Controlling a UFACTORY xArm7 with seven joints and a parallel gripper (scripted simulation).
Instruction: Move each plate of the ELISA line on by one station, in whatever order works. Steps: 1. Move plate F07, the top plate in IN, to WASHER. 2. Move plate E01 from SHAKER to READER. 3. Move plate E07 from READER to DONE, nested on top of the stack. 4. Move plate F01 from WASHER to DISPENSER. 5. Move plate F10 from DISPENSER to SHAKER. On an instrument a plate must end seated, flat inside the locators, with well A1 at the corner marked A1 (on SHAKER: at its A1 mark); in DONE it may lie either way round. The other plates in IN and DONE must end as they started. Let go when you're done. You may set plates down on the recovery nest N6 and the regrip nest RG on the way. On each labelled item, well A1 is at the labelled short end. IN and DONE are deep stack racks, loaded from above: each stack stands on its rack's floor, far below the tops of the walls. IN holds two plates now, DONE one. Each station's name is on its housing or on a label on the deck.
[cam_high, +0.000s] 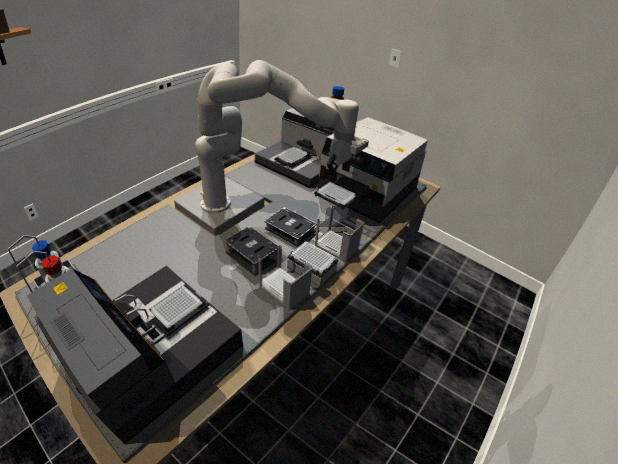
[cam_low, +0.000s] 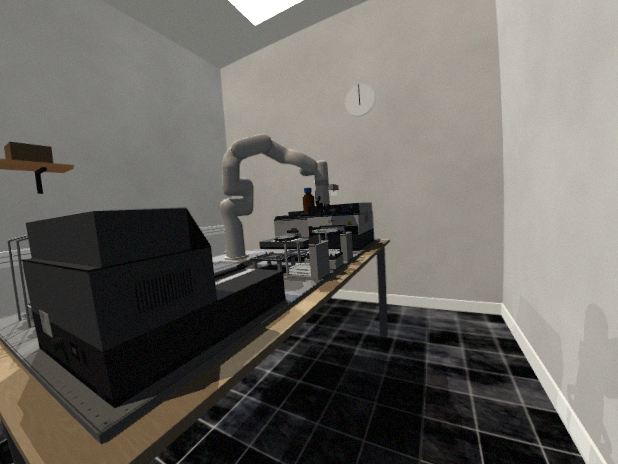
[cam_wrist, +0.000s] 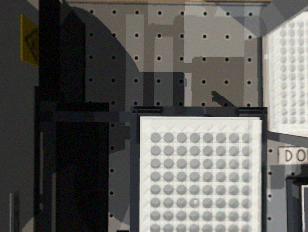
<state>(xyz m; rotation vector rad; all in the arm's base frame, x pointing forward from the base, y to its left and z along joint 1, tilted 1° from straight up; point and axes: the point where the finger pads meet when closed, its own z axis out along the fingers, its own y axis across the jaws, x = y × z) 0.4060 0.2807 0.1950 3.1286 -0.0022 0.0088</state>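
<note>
My gripper (cam_high: 331, 170) hangs open and empty above the READER (cam_high: 385, 155), the white and black box at the back right. The fingers do not show in the wrist view. A white well plate (cam_high: 336, 193) lies flat on the READER's tray, and it fills the lower middle of the wrist view (cam_wrist: 200, 175). The DONE rack (cam_high: 340, 240) holds a plate, which shows at the right edge of the wrist view (cam_wrist: 290, 75) above part of the DONE label (cam_wrist: 294, 155). More plates lie on the DISPENSER (cam_high: 292, 156), the SHAKER (cam_high: 313, 256), the WASHER (cam_high: 176, 304) and in the IN rack (cam_high: 280, 282). No plate label is readable.
The black nests N6 (cam_high: 291, 223) and RG (cam_high: 253, 249) stand mid-deck with nothing on them. A brown bottle with a blue cap (cam_high: 338, 92) stands behind the wrist. The arm's base (cam_high: 215, 202) is at the back left. The READER's dark housing (cam_wrist: 65, 125) is at the left of the wrist view.
</note>
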